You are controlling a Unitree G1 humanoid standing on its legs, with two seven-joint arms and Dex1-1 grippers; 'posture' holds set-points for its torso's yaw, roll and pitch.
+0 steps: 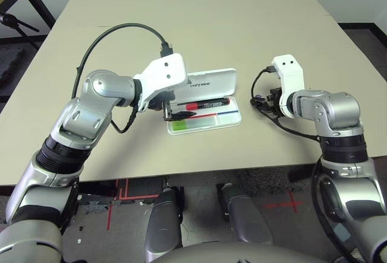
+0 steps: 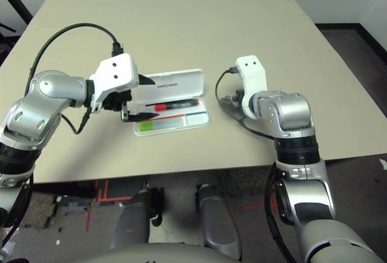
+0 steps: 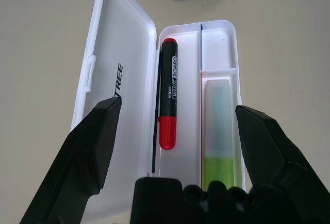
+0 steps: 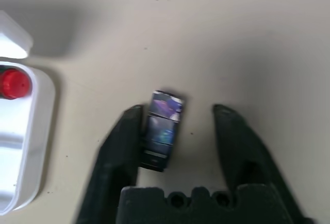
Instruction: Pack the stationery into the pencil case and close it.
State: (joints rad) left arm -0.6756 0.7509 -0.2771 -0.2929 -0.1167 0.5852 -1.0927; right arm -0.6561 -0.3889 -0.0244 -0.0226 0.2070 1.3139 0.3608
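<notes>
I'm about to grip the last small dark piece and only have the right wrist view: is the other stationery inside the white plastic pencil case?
Observer: The red-and-black whiteboard marker lies in the long compartment of the flat white hinged plastic case.
Operator: And the bar?
Observer: The light green-and-white rectangular bar lies in the compartment beside the marker.
Operator: Lid?
Observer: The lid is open, folded back away from the robot.

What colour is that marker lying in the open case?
The marker is red with a black labelled middle, clearest in the left wrist view.
</notes>
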